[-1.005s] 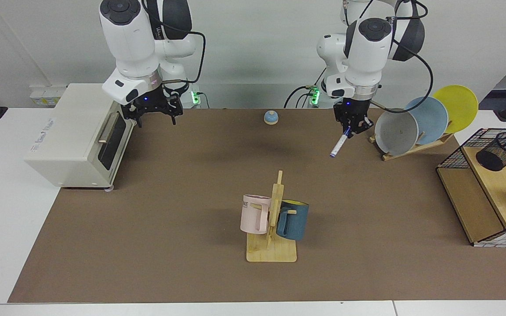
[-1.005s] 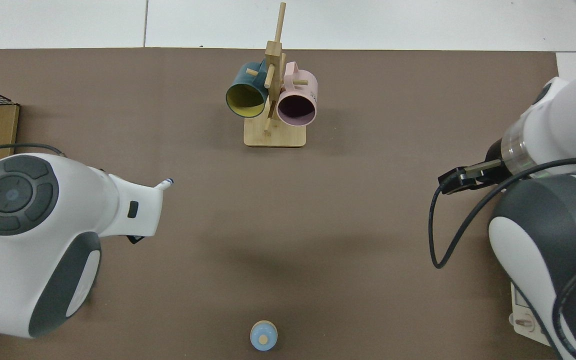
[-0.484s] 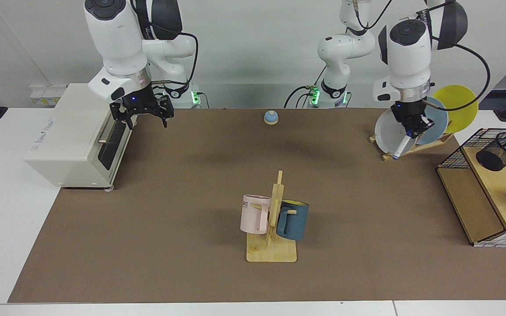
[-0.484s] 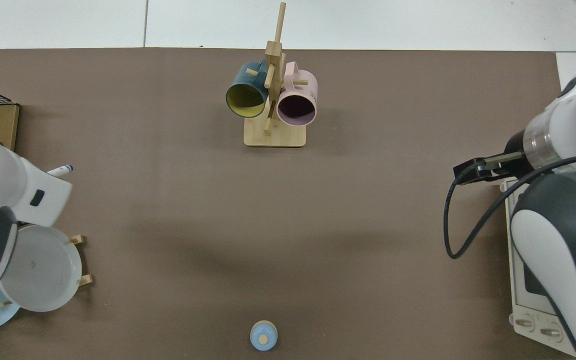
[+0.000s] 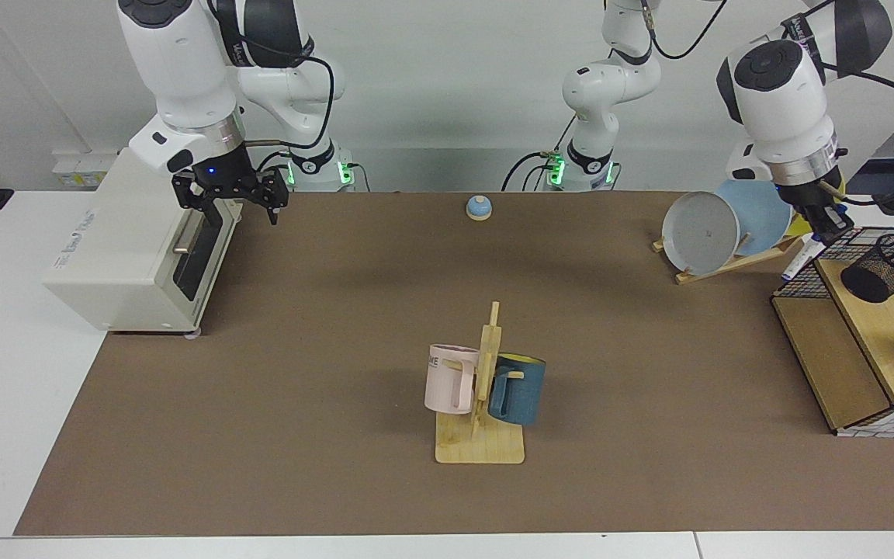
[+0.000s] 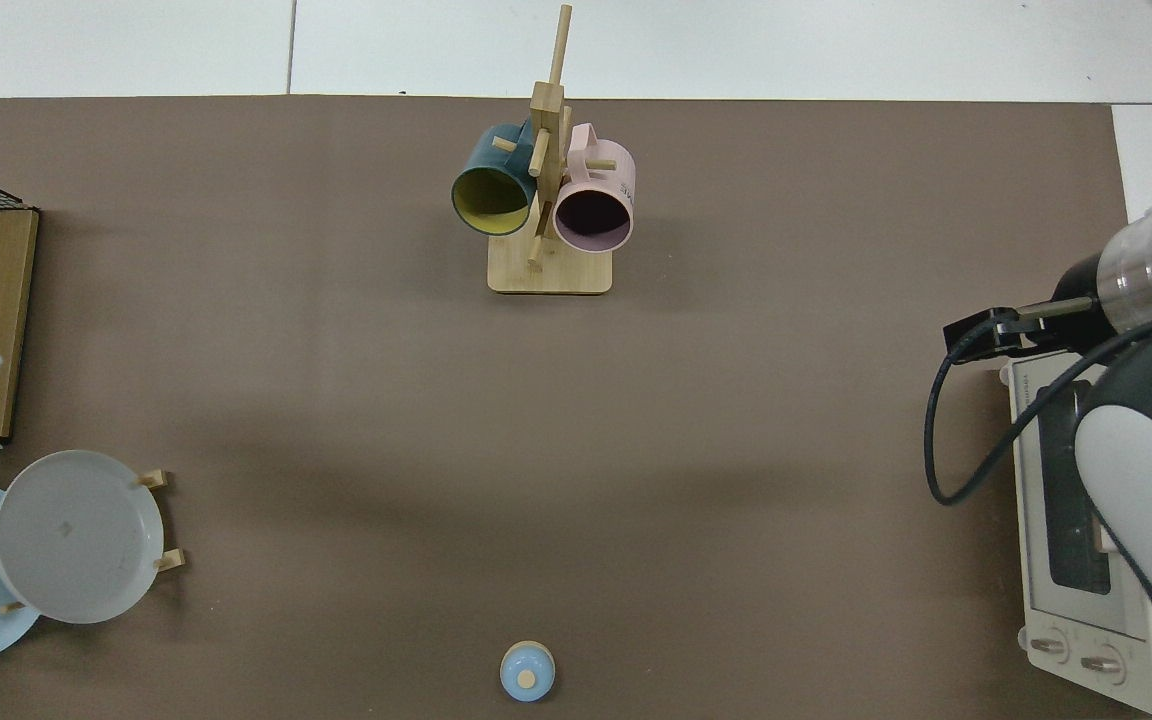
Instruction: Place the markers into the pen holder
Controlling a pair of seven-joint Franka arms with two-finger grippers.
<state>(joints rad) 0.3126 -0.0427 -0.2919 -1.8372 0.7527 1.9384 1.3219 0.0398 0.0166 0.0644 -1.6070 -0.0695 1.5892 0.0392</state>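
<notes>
- Farther from the camera than the mug rack, the pen holder (image 5: 888, 267) leans on the wooden shelf (image 5: 881, 326), nothing inside it.
- Just beside its wire basket (image 5: 808, 281), the left gripper (image 5: 821, 225) grips the marker (image 5: 798, 260), tip hanging low.
- Far across, the right gripper (image 5: 228, 196) waits over the toaster oven (image 5: 136, 241), fingers spread wide.

1. The pink mug (image 5: 451, 379), hanging on the wooden mug rack (image 5: 483, 404), shows the letters "ME" near its rim.
2. The toaster oven (image 5: 136, 241) has printing on its top, too small to read.
</notes>
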